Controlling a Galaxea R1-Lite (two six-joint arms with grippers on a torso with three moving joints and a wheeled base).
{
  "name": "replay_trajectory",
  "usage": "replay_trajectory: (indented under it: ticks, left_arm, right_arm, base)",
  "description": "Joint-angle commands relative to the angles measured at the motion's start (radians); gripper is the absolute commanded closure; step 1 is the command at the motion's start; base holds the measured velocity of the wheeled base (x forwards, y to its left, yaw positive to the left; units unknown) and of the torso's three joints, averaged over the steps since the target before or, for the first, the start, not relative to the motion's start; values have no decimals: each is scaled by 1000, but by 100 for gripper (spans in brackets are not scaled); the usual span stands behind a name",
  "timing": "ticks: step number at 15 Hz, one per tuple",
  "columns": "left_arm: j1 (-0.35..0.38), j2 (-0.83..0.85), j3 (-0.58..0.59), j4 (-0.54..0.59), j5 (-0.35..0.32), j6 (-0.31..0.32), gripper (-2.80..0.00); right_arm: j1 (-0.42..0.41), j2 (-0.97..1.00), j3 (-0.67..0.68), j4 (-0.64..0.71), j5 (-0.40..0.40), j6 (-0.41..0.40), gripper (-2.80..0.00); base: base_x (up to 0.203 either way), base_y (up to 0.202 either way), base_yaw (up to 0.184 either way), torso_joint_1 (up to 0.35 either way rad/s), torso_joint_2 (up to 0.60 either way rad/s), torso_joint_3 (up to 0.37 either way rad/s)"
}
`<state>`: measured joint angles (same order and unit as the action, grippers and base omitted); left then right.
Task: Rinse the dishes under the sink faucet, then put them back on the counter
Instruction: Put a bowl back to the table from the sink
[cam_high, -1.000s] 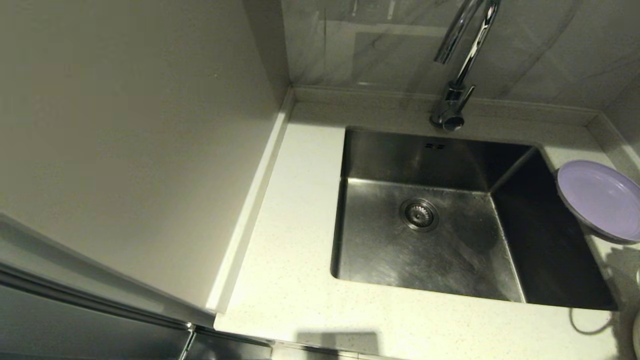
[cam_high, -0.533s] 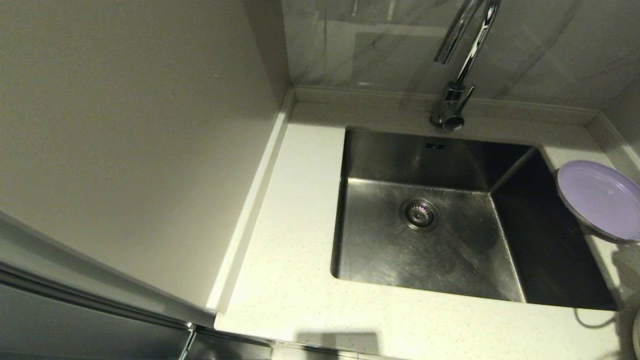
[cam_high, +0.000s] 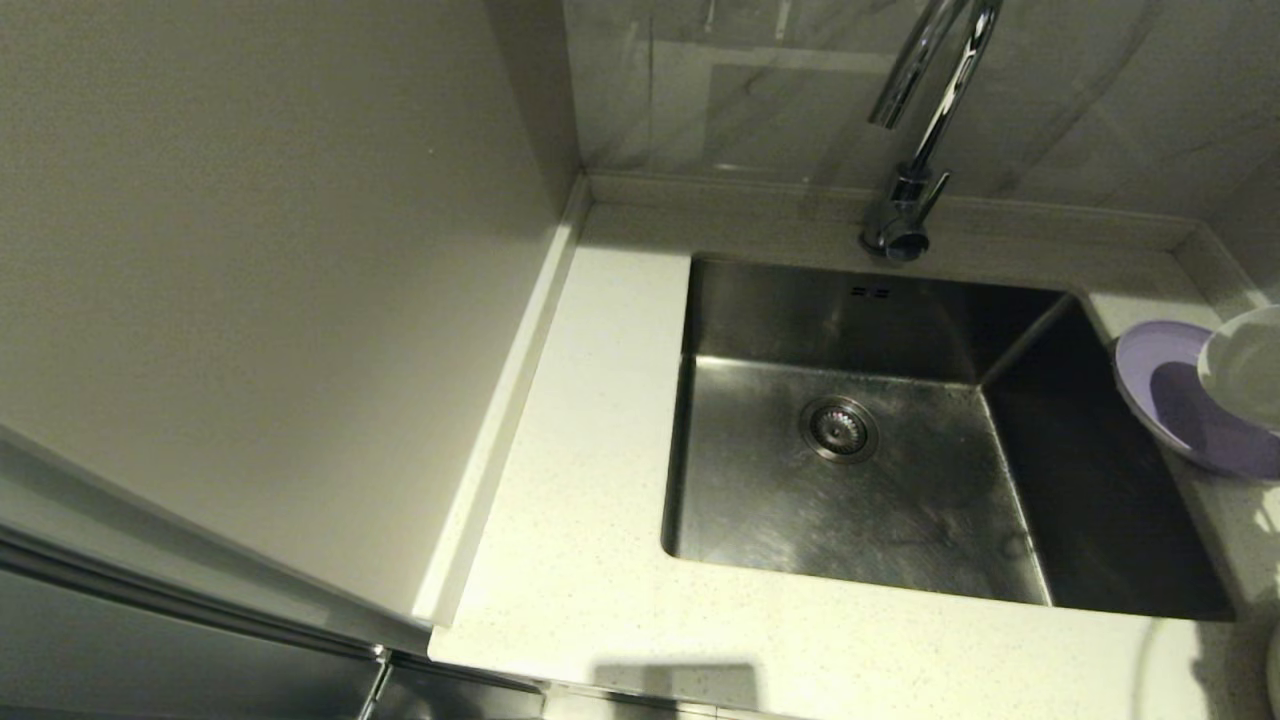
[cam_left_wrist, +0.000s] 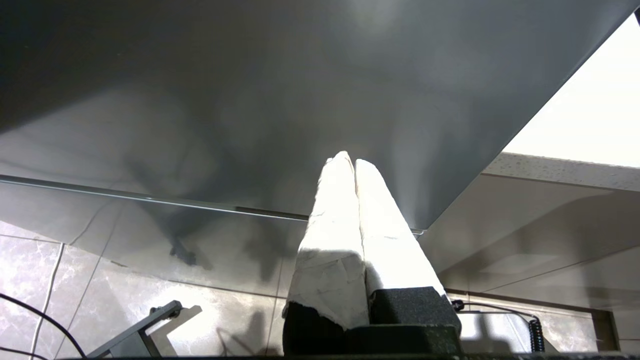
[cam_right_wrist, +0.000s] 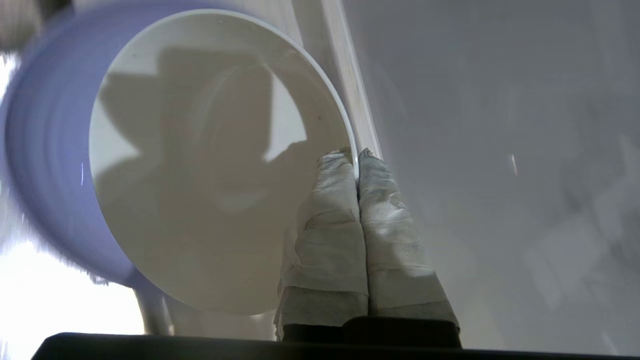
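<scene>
My right gripper (cam_right_wrist: 357, 152) is shut on the rim of a pale cream dish (cam_right_wrist: 215, 165), held tilted over the lilac-purple plate (cam_right_wrist: 40, 150). In the head view the cream dish (cam_high: 1245, 365) shows at the far right edge, above the purple plate (cam_high: 1165, 410), which lies on the counter (cam_high: 590, 450) right of the sink (cam_high: 760, 480). The chrome faucet (cam_high: 920, 130) stands behind the basin, and no water shows. The right gripper itself is outside the head view. My left gripper (cam_left_wrist: 350, 159) is shut on nothing, parked low beside a grey cabinet front.
A tall pale cabinet side (cam_high: 250, 280) walls off the counter's left. The marble backsplash (cam_high: 760, 90) rises behind the faucet. The drain strainer (cam_high: 838, 428) sits in the basin's middle. The edge of another white thing (cam_high: 1274, 665) shows at the lower right.
The cream dish has come into the head view from the right and now hangs over the purple plate, casting a shadow on it. The left arm has not moved.
</scene>
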<state>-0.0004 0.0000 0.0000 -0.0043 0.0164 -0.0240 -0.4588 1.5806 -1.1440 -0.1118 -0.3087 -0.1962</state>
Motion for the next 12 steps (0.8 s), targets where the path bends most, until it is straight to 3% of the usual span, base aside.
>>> replay_trajectory:
  ticks: [1,11,12]
  left_arm:
    - [0,-3,0,0,0,-1,0]
    - [0,-3,0,0,0,-1,0]
    - [0,-3,0,0,0,-1,0]
  right_arm:
    - [3,123,-60,-45,-13,-1,0]
    - [3,225,-122,-55,-24,21,0]
    - [2,225,-134,-55,-24,22,-280]
  base:
    - [0,0,0,0,0,0]
    - [0,0,0,0,0,0]
    - [0,0,0,0,0,0]
